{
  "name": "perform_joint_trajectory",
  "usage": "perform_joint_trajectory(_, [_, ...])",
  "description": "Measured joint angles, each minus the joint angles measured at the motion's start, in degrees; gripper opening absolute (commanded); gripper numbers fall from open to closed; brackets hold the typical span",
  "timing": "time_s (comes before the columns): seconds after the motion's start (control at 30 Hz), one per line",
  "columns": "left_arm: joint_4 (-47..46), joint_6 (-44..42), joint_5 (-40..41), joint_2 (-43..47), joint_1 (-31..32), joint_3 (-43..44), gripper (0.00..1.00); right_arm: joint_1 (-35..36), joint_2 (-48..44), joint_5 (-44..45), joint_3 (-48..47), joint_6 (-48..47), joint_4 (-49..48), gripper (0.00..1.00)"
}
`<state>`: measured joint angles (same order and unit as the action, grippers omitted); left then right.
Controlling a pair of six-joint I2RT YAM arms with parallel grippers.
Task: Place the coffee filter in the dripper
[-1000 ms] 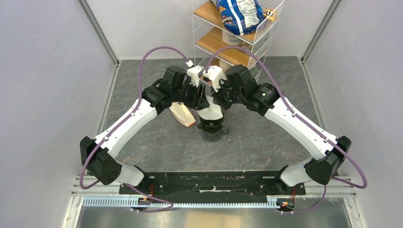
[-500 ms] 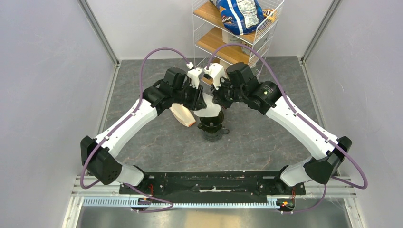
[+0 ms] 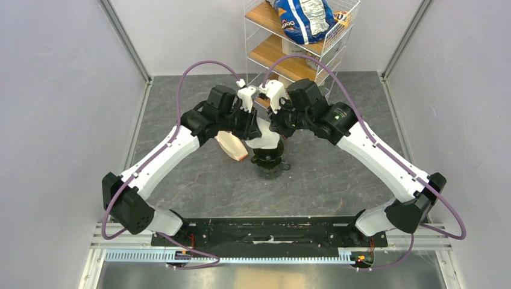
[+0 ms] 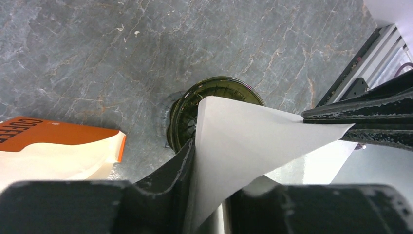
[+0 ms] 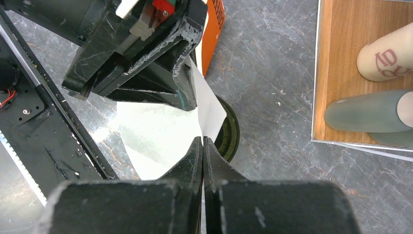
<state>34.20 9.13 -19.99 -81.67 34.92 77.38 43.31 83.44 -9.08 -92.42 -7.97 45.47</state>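
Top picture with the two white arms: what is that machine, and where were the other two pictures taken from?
Those are two robot arms bolted to the near edge of a table, seen by a fixed camera above them. The other two pictures come from small cameras on each wrist, looking out along that arm's own fingers. The right gripper pinches a white paper coffee filter, holding it over the dark dripper, which stands on a glass pot on the grey table. Beside the dripper lies a tan packet with an orange end. At the back is a wire shelf with a blue bag on top.
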Motion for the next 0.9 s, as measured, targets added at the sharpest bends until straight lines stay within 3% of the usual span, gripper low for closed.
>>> perform_joint_trajectory(0.07, [0.00,0.17,0.07,0.11,-0.02,0.00,0.39,0.00,0.00,-0.02,0.00,0.00,0.09,0.00])
perform_joint_trajectory(0.33, [0.33,0.26,1.11,0.70,-0.02,0.72,0.39,0.00,0.00,-0.02,0.00,-0.02,0.72,0.00])
perform_joint_trajectory(0.6, [0.79,0.33,1.90,0.68,-0.02,1.81,0.26,0.00,0.00,-0.07,0.00,0.07,1.05,0.00])
perform_joint_trajectory(0.8, [0.85,0.33,1.84,0.68,-0.02,1.81,0.02,0.00,0.00,-0.09,0.00,0.70,1.84,0.00])
perform_joint_trajectory(0.9, [0.87,0.35,1.75,0.68,0.00,1.81,0.02,0.00,0.00,-0.07,0.00,0.96,1.92,0.00])
